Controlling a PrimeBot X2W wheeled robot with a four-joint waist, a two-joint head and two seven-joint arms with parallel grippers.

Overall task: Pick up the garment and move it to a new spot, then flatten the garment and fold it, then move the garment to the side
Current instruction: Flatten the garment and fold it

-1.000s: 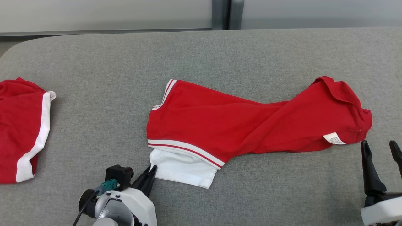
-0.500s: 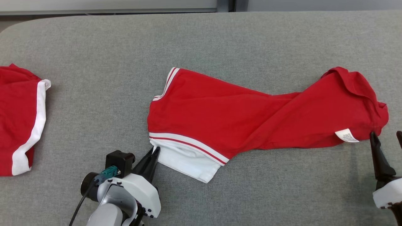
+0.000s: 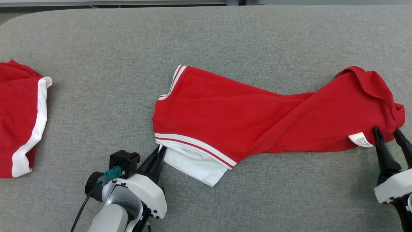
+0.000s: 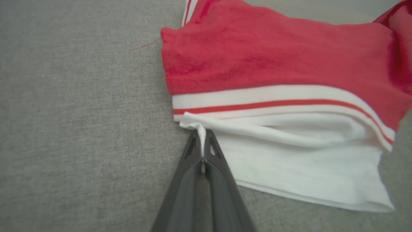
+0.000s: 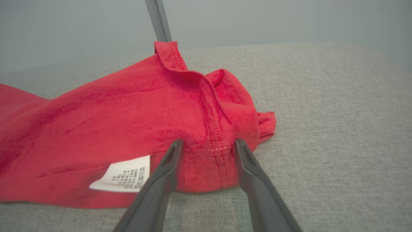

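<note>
On the table (image 3: 96,48) the garment (image 3: 257,125) is lying twisted; the right gripper (image 3: 388,133), just arrived, is straddling its right hem, jaws apart; the left gripper (image 3: 161,151) is pinching the white near corner, readying a lift.

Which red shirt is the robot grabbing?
The red garment in the middle: left gripper pinches its white corner, right gripper straddles its hem. The other garment lies untouched.

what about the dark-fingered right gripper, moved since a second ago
Yes. The right gripper moved forward: earlier short of the white care label on the red fabric garment, it now straddles the hem.
</note>
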